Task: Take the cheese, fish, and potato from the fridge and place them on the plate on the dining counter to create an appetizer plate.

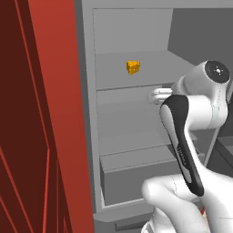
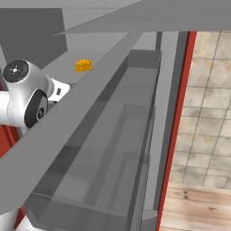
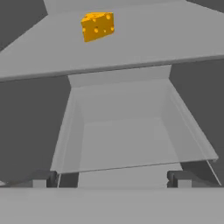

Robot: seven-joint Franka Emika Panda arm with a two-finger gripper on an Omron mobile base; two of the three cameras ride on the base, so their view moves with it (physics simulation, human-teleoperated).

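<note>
Orange cheese [image 3: 97,26] alone on fridge [image 1: 132,136] shelf, gripper [image 3: 112,178] fingers wide, tips mostly cropped; drawer below probably empty.

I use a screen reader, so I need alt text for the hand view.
An orange cheese wedge sits on a grey shelf inside the fridge, beyond the open gripper, with a lower drawer between.

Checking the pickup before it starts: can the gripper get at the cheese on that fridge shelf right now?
Probably not directly. The gripper is open and empty, the cheese sits alone on the fridge shelf, but the shelf's front edge stands between them.
</note>
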